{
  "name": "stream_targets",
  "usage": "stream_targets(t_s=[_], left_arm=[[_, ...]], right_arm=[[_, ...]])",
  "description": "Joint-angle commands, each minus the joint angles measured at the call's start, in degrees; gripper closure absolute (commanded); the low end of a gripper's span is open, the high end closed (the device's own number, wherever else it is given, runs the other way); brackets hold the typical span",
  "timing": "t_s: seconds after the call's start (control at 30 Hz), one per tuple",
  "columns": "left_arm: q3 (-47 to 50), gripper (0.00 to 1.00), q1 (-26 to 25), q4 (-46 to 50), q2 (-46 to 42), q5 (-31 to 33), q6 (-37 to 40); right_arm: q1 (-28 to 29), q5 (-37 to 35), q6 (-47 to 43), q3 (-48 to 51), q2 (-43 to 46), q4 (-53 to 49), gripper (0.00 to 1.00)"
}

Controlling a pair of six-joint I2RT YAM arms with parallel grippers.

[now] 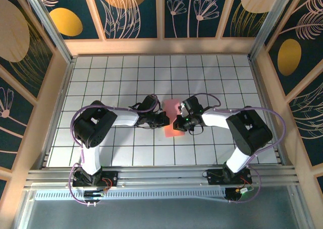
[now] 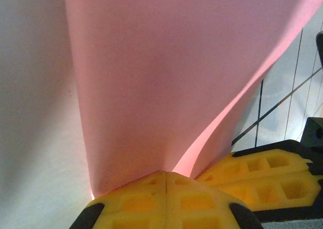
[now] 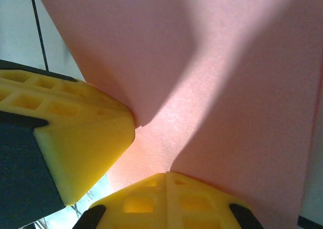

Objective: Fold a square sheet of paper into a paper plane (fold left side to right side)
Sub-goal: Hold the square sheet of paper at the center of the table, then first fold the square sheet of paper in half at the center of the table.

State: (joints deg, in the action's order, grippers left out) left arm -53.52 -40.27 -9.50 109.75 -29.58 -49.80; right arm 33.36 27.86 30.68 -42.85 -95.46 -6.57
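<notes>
In the middle of the top view, the square sheet of paper (image 1: pixel 172 108) lies on the white tiled table (image 1: pixel 121 77) between the two arms. The left gripper (image 1: pixel 163 119) and the right gripper (image 1: pixel 178 123) meet at its lower part, just beside each other. In each wrist view the yellow fingers (image 2: pixel 136 201) at the bottom centre press together, pushing down on the folded pink sheet, which lies mostly flat on the table.
</notes>
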Motion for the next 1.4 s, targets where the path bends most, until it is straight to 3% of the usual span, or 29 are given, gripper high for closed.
stream_targets(t_s=[0.0, 0.27, 0.7, 1.37], left_arm=[[-1.5, 1.0, 1.2, -1.9, -0.7, -1.7, -0.7], [-5.1, 1.0, 3.9, 0.3, 1.4, -1.8, 2.0], [-4.6, 1.0, 4.0, -0.2, 2.8, -3.4, 4.0], [-4.1, 1.0, 4.9, 0.3, 5.9, 1.9, 4.6]], right_arm=[[0.6, -5.3, -1.6, 0.0, -2.7, -5.5, 1.0], [0.6, -7.8, -3.2, -0.7, -4.4, -7.5, 1.0], [0.6, -9.3, -4.0, -1.3, -5.0, -9.1, 1.0], [0.6, -11.0, -5.2, -1.2, -6.3, -11.6, 1.0]])
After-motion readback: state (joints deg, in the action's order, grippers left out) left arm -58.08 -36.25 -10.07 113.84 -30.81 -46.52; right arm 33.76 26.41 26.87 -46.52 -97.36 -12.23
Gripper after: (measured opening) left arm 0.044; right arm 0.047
